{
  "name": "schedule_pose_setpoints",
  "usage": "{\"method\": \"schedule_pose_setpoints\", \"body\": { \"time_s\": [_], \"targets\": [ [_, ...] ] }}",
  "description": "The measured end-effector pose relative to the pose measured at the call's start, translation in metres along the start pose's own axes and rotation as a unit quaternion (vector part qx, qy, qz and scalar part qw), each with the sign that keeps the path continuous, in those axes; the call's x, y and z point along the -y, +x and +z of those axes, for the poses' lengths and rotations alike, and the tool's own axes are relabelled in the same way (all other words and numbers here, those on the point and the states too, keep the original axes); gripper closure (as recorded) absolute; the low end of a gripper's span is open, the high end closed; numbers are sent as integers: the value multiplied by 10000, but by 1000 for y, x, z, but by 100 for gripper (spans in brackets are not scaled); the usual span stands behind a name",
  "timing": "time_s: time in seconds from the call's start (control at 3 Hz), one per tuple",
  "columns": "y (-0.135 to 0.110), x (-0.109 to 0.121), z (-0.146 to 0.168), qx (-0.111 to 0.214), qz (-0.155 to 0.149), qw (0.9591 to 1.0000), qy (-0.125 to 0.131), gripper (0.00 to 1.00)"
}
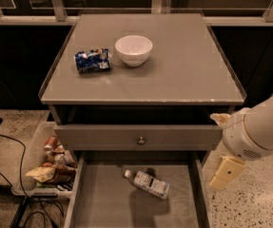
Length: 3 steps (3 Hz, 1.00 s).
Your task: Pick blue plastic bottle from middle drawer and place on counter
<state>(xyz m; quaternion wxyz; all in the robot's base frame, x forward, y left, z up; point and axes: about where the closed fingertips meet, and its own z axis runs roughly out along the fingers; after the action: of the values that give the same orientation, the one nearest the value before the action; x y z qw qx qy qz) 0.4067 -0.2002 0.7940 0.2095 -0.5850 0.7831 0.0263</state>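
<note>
The blue plastic bottle (147,183) lies on its side on the flat grey floor of the middle drawer (102,208), which is pulled out at the bottom of the view; its white cap points up and to the left, its labelled body runs down to the right, and it sits nearer the back of the drawer, clear of both side walls. Above it is a closed grey drawer front (102,137) with a small round knob (140,140) at its middle. The counter (183,75) tops the cabinet and carries two things on its left half: a white bowl (133,50), upright, and a crushed blue-and-white can (93,61) lying just to the left of the bowl, close but apart from it. The gripper (216,151) hangs off the right side of the cabinet, outside the drawer and beside the right end of the closed drawer front, on a thick white arm (264,127) that enters from the right edge. Its cream fingers (226,172) stand wide apart – one tip up near the counter's rim, the other down beside the open drawer's right wall – and hold nothing. On the speckled floor (250,208) to the left of the cabinet sits a clear plastic bin (34,160) full of snack packets, with a black cable (12,151) trailing past it
</note>
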Motion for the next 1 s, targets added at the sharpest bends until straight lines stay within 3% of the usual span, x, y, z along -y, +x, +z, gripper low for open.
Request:
{"method": "schedule_pose_setpoints", "body": {
  "time_s": [0.33, 1.0],
  "targets": [
    [-2, -3, 23, 185, -28, 9998, -86, 0],
    [5, -5, 93, 723, -150, 9972, 101, 0]
  ]
}}
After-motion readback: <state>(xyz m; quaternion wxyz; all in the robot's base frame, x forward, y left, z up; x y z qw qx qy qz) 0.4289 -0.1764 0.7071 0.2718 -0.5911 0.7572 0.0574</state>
